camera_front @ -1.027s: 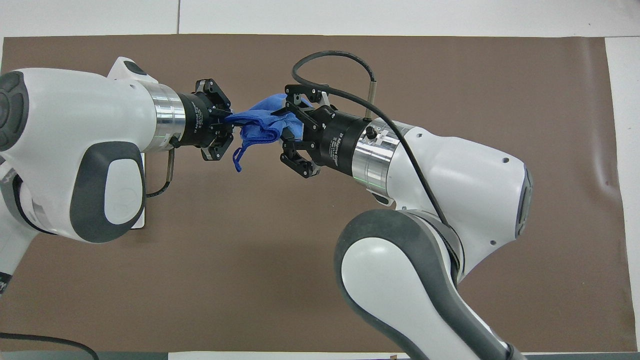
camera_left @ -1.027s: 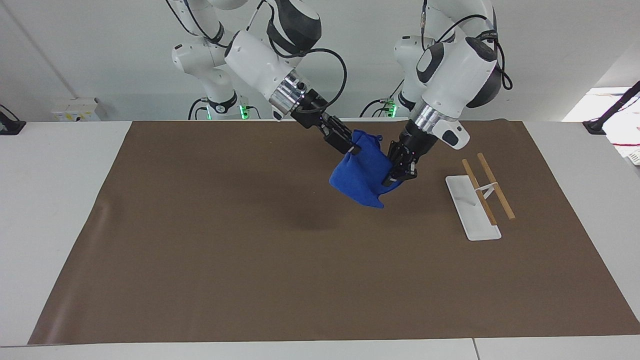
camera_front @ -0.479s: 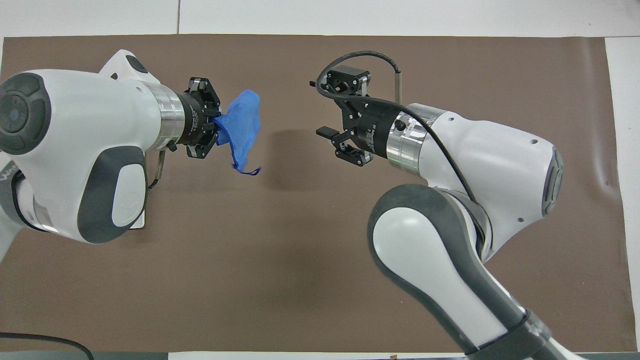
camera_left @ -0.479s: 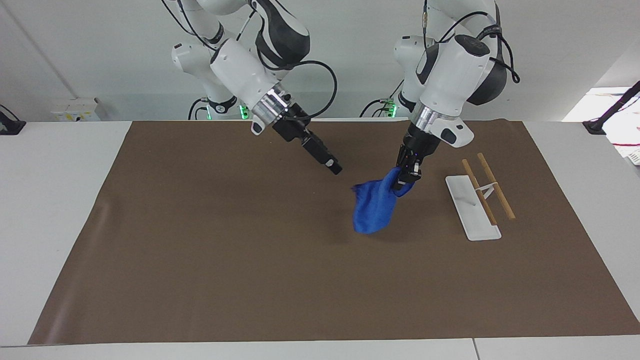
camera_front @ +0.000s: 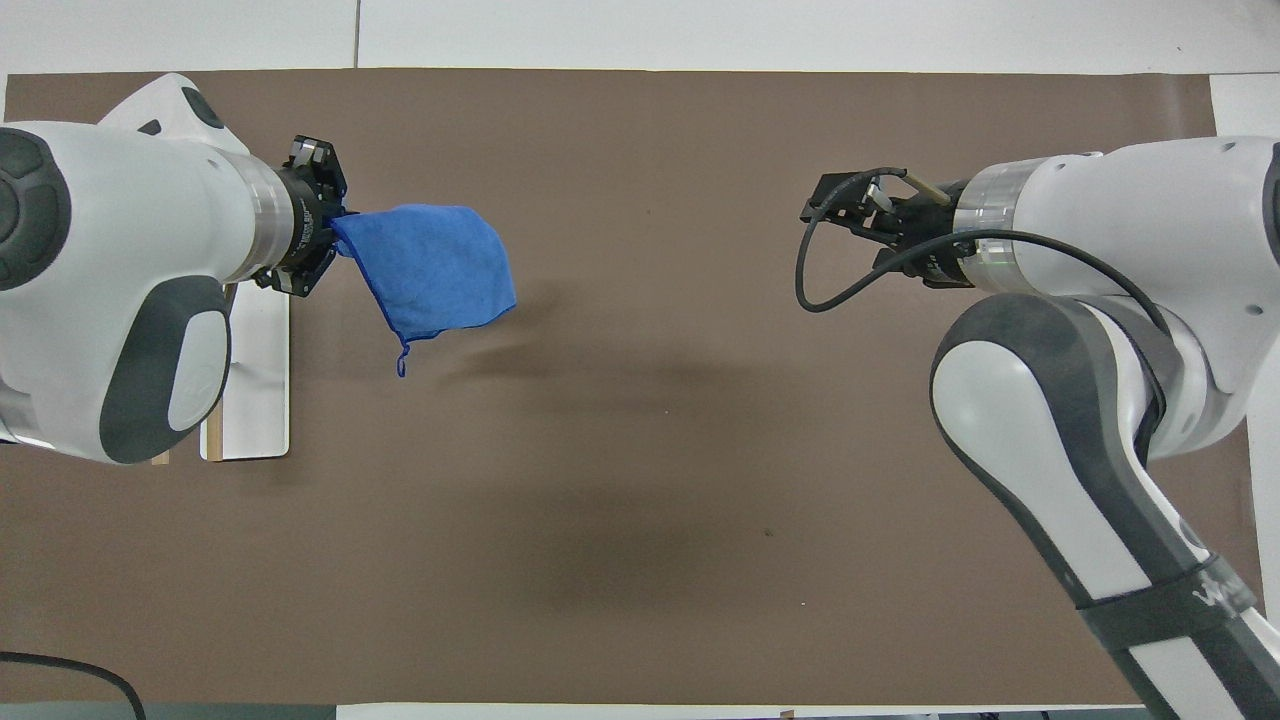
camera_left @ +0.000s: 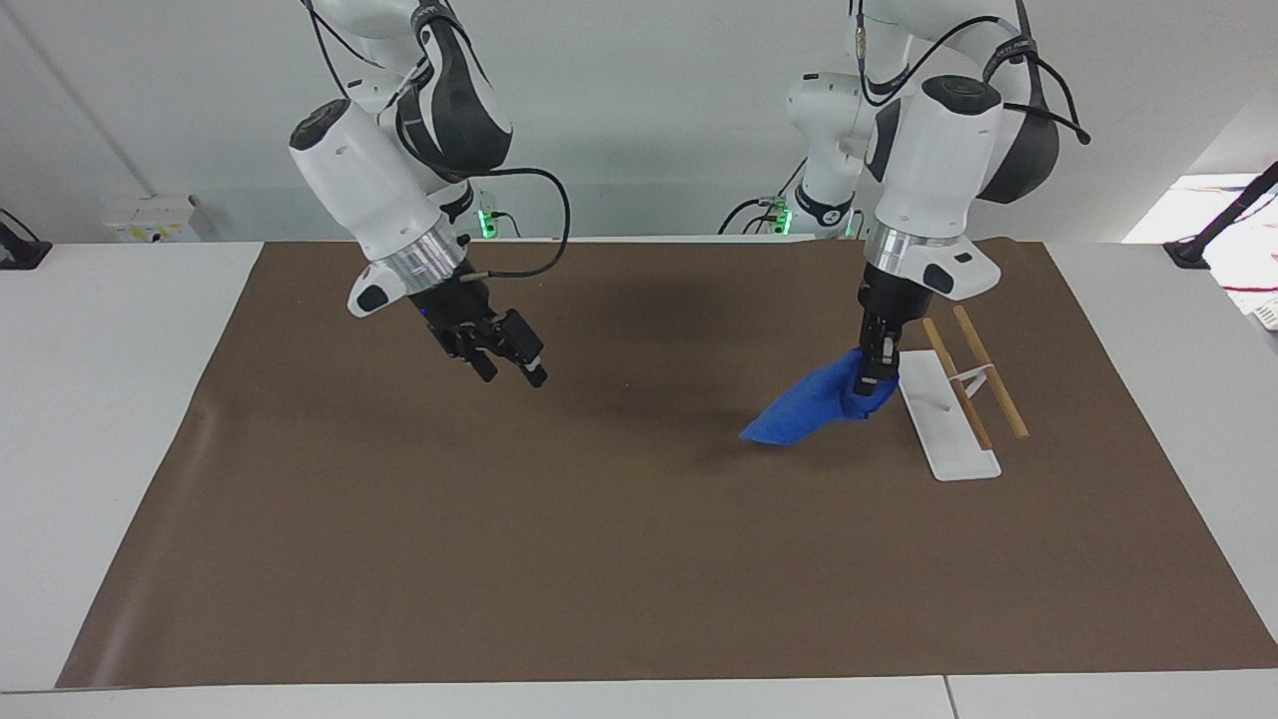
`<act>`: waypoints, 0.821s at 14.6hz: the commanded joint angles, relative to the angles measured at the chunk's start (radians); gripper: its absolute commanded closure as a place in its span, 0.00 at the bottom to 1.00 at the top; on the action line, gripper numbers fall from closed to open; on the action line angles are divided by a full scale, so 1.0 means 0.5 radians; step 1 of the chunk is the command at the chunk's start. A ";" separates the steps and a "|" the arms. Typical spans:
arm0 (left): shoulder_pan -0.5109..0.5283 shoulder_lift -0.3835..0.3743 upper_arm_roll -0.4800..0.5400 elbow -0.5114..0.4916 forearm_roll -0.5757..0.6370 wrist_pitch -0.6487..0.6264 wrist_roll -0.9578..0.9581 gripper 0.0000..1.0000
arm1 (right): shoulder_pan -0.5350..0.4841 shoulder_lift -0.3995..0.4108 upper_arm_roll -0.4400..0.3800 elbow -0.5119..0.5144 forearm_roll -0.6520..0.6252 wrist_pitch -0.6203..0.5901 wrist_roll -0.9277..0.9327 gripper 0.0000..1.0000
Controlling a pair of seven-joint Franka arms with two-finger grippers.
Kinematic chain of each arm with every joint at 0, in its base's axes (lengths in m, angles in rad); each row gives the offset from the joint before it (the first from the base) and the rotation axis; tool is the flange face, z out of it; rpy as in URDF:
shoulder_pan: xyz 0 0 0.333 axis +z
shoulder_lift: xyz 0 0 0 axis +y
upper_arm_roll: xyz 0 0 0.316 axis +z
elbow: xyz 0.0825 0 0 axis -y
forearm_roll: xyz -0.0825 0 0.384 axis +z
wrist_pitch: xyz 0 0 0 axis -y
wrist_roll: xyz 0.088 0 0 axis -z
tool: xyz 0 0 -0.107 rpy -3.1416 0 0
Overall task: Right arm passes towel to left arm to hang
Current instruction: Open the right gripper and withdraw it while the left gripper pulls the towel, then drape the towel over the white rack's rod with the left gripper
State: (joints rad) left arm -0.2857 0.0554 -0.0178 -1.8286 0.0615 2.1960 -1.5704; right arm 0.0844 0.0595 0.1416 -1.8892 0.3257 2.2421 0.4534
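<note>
The bright-blue towel [camera_left: 804,414] hangs from my left gripper [camera_left: 872,384], which is shut on one corner of it. It trails out from the gripper toward the middle of the table, high over the brown mat. In the overhead view the towel [camera_front: 430,262] spreads flat away from the left gripper [camera_front: 335,215], its small loop dangling. The left gripper is just beside the white rack base. My right gripper [camera_left: 511,372] is open and empty, raised over the mat toward the right arm's end. It also shows in the overhead view [camera_front: 818,208].
A white rack base [camera_left: 949,439] with two wooden rods [camera_left: 988,369] on a small stand lies at the left arm's end of the brown mat [camera_left: 599,559]. In the overhead view the rack base [camera_front: 255,390] is partly under the left arm.
The right gripper let go of the towel and drew back toward its own end of the table. The left gripper carried the towel away toward the rack, and the towel swung out.
</note>
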 commanded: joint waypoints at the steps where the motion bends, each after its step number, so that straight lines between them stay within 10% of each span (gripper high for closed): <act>1: 0.117 -0.071 -0.001 -0.085 0.070 -0.060 0.036 1.00 | -0.144 -0.070 0.024 -0.041 -0.331 -0.222 -0.338 0.00; 12: 0.715 -0.193 -0.007 -0.325 0.187 0.197 0.012 1.00 | -0.383 -0.039 -0.001 0.673 -0.688 -1.360 -0.566 0.00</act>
State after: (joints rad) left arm 0.0304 0.0139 -0.0113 -1.9201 0.1373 2.2524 -1.5601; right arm -0.0788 0.0288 0.1385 -1.6295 0.0021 1.6404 0.2027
